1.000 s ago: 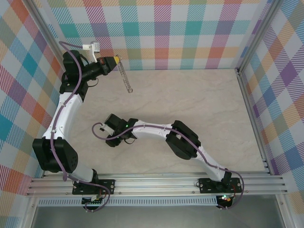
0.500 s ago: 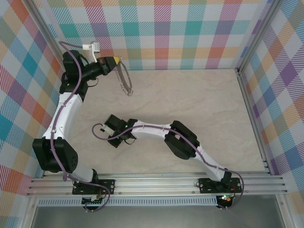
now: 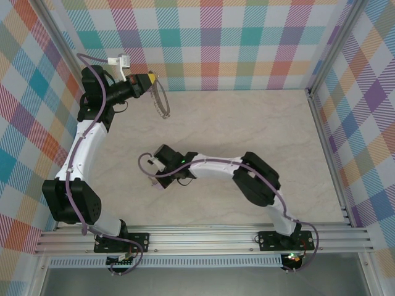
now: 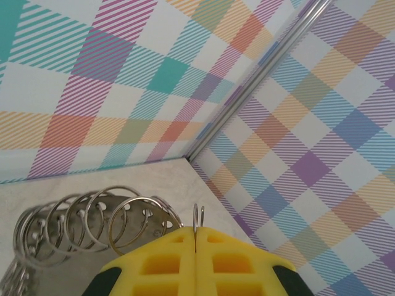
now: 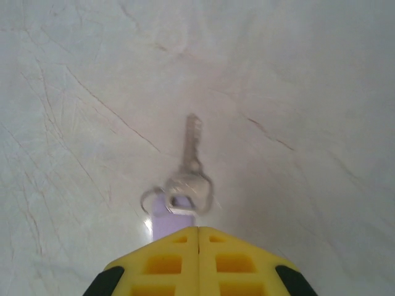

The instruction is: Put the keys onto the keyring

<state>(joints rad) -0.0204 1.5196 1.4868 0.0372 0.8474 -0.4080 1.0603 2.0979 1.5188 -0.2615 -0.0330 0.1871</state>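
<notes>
While the left claw (image 4: 195,230) pinches the floppy silver ring chain (image 4: 99,213), the right claw (image 5: 197,230) clenches the light, stiff silver-headed key (image 5: 192,161) by its lilac tag.

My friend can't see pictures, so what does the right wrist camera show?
The right gripper, with yellow fingers, is shut on the lilac tag of a small silver key, which points away from the camera. Beneath it is a pale, marbled table, and the key looks a little blurry.
</notes>
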